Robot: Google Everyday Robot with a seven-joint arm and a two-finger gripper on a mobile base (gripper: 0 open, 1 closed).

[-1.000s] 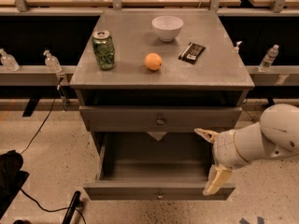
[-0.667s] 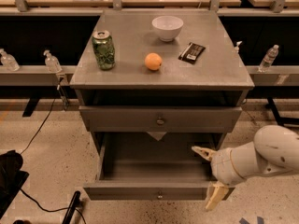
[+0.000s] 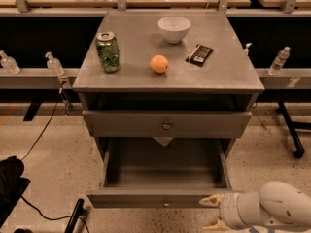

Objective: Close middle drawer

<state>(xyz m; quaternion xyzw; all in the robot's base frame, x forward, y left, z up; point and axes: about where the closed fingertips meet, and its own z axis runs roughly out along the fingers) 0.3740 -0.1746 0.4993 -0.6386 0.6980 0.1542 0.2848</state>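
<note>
The middle drawer [image 3: 146, 198] is a wide grey metal drawer pulled far out of the cabinet, and its deep box [image 3: 165, 166] is empty. Its low flat front carries a small round knob [image 3: 166, 203]. My gripper [image 3: 212, 213] is at the lower right, just in front of the right end of the drawer front. Its two pale fingers are spread apart and hold nothing. The upper fingertip [image 3: 209, 200] is level with the drawer front; I cannot tell whether it touches. The taller-fronted drawer above [image 3: 166, 125] is pushed in.
On the cabinet top [image 3: 218, 76] stand a green can [image 3: 107, 51], an orange [image 3: 159, 64], a white bowl [image 3: 174, 28] and a dark snack bar [image 3: 199, 54]. Small bottles [image 3: 280, 59] sit on side rails. A black cable and bag [image 3: 12, 186] lie on the floor left.
My gripper has moved down and forward, from beside the open drawer's right side to just in front of the right end of its front. The drawer has not visibly moved.
</note>
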